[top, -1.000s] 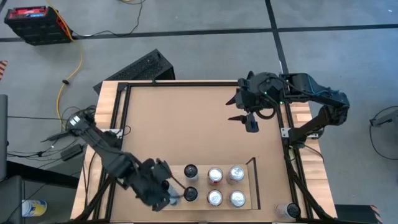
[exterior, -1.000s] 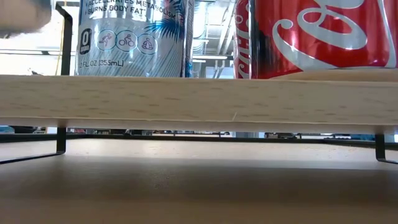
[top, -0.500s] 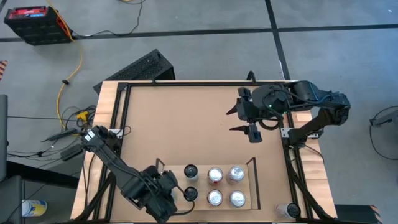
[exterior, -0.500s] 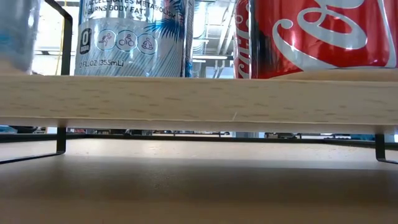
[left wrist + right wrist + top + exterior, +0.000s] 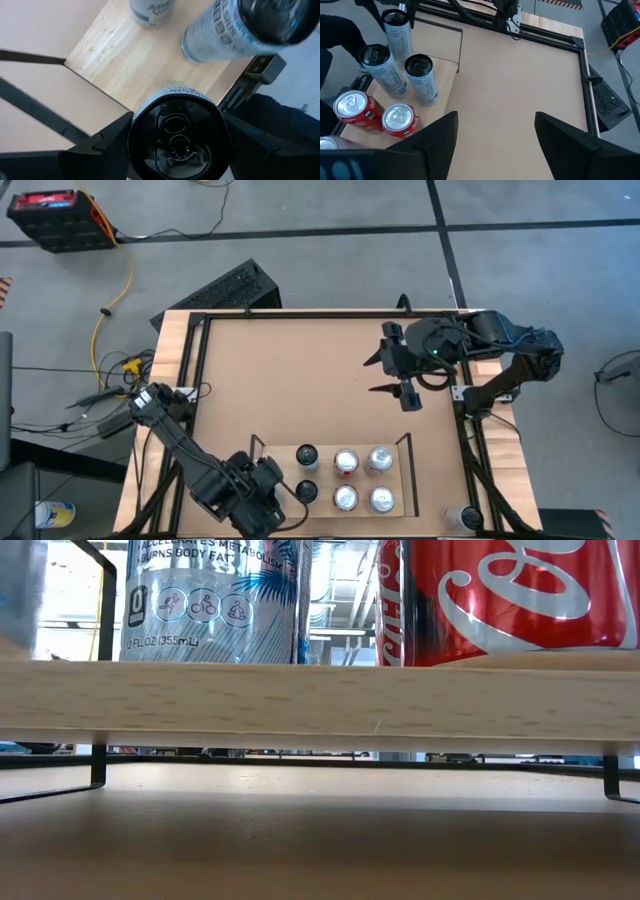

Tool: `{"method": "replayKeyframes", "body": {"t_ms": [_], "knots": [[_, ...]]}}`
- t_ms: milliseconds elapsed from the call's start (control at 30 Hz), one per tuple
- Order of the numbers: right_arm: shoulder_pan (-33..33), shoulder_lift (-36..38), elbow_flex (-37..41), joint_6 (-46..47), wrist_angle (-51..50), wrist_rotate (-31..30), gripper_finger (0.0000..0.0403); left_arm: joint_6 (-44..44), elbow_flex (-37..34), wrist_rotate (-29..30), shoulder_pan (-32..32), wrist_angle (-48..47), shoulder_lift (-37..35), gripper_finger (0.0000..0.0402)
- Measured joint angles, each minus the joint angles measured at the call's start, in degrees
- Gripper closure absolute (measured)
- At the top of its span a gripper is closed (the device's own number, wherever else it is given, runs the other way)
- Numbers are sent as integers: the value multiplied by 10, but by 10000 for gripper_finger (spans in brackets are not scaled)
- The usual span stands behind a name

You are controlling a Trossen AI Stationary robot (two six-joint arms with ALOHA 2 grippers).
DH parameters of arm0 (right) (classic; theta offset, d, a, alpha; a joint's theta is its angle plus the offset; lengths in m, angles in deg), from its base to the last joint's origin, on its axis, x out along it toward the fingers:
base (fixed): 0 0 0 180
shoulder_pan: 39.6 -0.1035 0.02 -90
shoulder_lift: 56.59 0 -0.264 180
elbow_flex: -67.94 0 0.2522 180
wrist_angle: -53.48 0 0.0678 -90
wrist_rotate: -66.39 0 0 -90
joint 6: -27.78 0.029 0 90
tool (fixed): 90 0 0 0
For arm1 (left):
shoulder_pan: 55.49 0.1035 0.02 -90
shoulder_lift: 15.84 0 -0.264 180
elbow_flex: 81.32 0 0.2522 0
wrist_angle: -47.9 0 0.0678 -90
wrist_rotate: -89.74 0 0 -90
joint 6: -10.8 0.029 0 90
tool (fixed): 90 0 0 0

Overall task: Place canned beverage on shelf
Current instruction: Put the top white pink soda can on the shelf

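Note:
The shelf (image 5: 325,477), pale wood with thin black end rails, lies near the table's near edge. It holds two slim black-topped cans (image 5: 306,455) (image 5: 306,492) and several red and silver ones (image 5: 346,463). My left gripper (image 5: 268,502) hangs over the shelf's left end, shut on another slim black-topped can (image 5: 175,142). The right wrist view shows this can (image 5: 397,30) upright, and the low view shows it (image 5: 20,590) at the shelf's left end. My right gripper (image 5: 378,375) hangs open above the table's far right part, with nothing between its fingers (image 5: 437,142). My left gripper pinches the slim can between its two fingers, one on each side of the upper wall just under the rim (image 5: 136,120). The fingers come from above, slanting down. The can stands upright over the shelf's left end; whether its bottom rests on the wood I cannot tell.
The shelf's black end rail (image 5: 252,445) stands close by my left gripper. One more can (image 5: 465,520) stands at the table's near right corner, inside the black frame (image 5: 465,395). The brown tabletop (image 5: 290,380) between shelf and far edge is bare.
My left gripper has gone a little toward the table's near edge and down with the can. The can has come down a little and is more upright at the shelf's left end. My right gripper has swung slightly toward the near edge and stays open.

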Motion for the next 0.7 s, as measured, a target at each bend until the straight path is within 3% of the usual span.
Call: {"method": "replayKeyframes", "body": {"t_ms": [400,700], "knots": [[0,0,0,4,12,0,117,6,-9,13,-4,9,0,165],[0,0,0,4,13,0,117,9,-8,14,-4,23,0,93]]}}
